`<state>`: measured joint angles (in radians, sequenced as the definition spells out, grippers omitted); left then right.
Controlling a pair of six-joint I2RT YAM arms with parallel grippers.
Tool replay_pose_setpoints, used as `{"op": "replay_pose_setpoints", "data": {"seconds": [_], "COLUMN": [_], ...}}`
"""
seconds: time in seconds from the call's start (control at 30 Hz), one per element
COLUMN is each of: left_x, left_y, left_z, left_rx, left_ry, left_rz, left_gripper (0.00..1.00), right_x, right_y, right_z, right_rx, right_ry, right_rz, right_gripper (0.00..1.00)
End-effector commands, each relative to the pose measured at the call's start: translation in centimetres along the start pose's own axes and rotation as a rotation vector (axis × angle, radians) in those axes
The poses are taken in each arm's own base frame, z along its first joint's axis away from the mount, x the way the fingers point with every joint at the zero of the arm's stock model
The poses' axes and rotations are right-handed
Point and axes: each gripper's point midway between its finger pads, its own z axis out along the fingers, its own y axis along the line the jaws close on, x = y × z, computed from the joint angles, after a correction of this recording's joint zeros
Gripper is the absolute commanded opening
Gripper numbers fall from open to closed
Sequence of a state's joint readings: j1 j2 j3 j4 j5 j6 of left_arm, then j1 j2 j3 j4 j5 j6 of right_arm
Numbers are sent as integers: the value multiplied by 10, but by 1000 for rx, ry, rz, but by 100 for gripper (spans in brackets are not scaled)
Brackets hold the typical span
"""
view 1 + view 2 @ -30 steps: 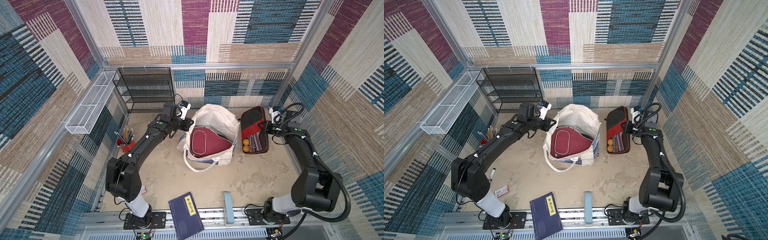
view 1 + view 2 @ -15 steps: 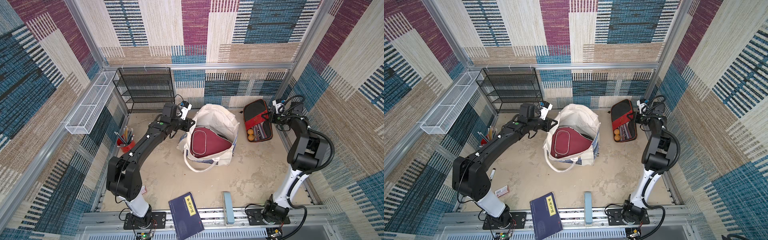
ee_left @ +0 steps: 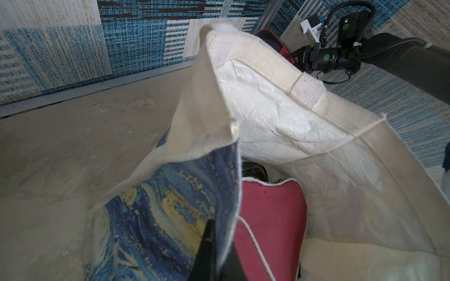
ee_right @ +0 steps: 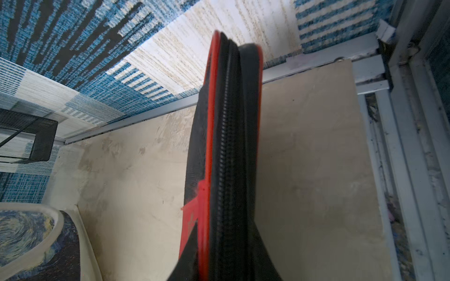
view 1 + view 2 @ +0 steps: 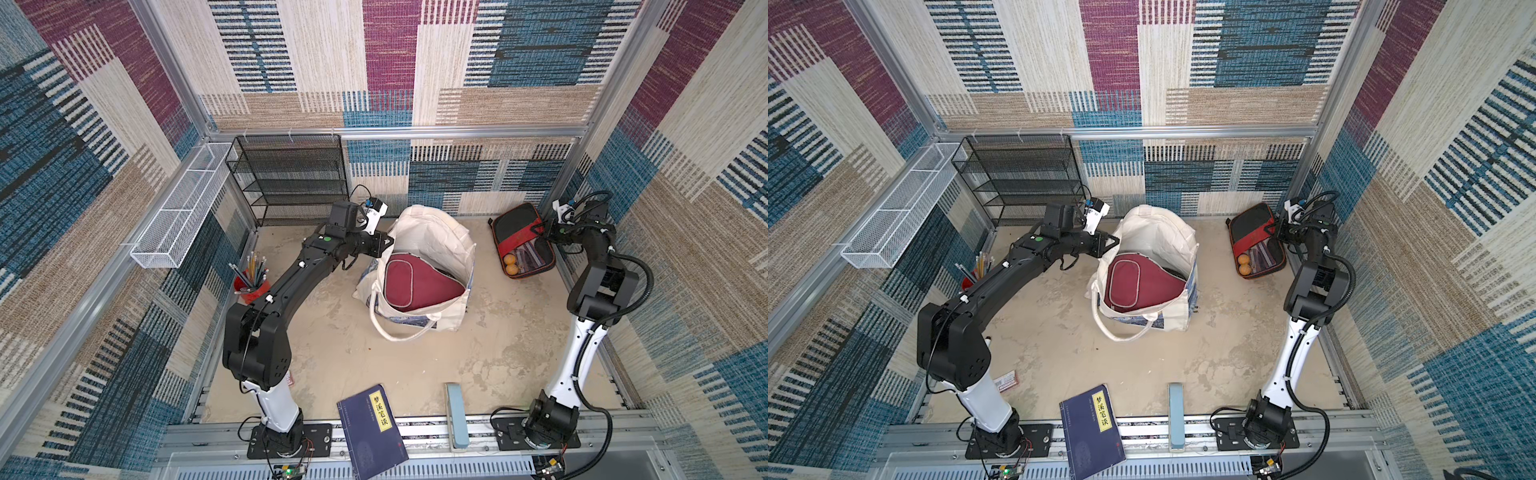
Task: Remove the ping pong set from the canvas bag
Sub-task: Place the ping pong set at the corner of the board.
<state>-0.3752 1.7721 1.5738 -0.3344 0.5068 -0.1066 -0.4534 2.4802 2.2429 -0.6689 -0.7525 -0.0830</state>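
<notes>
The cream canvas bag [image 5: 432, 237] [image 5: 1158, 232] stands open mid-table, its blue-and-yellow print [image 3: 151, 219] facing my left arm. A maroon paddle case [image 5: 415, 282] [image 5: 1138, 282] [image 3: 272, 214] lies on top inside it, with a dark case edge [image 3: 253, 170] behind. My left gripper [image 5: 388, 241] [image 5: 1115, 240] [image 3: 220, 245] is shut on the bag's rim. At the back right, my right gripper [image 5: 540, 235] [image 5: 1276, 232] [image 4: 224, 267] is shut on the edge of the black-red rectangular case [image 5: 519, 224] [image 5: 1252, 224] [image 4: 219, 146]. The case is tilted, and orange balls [image 5: 511, 264] show through its window.
A black mesh shelf [image 5: 291, 178] stands at the back left and a white wire basket [image 5: 183, 208] hangs on the left wall. A red pencil cup [image 5: 249, 282] is by the left arm. A dark blue book [image 5: 374, 428] and a pale blue bar [image 5: 455, 415] lie at the front edge.
My right arm has carried the black-red case away from the bag toward the back right corner, folding in close to the right wall. The left arm and bag have stayed put.
</notes>
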Motion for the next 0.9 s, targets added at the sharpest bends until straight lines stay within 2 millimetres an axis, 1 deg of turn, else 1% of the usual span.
{"op": "replay_pose_setpoints", "data": {"seconds": [0.0,0.23,0.43,0.5,0.6,0.73,0.87], "left_x": [-2,-1,-1,-1,-1,0,1], "left_y": [0,2,4,5,4,5,5], "left_z": [2,8,12,12,12,13,14], "left_rx": [8,10,10,9,10,10,14], "left_ry": [7,23,31,34,34,35,35], "left_rz": [11,10,11,9,10,11,7], "left_gripper": [0,0,0,0,0,0,0], "right_x": [9,6,23,27,22,9,9], "right_y": [-37,-56,-71,-75,-75,-68,-66], "right_z": [10,17,23,23,19,12,11], "right_rx": [156,214,262,278,296,291,290], "right_ry": [29,29,72,81,71,41,41], "right_rz": [-40,-30,-11,-4,-6,-17,-13], "right_gripper": [0,0,1,6,11,25,36]}}
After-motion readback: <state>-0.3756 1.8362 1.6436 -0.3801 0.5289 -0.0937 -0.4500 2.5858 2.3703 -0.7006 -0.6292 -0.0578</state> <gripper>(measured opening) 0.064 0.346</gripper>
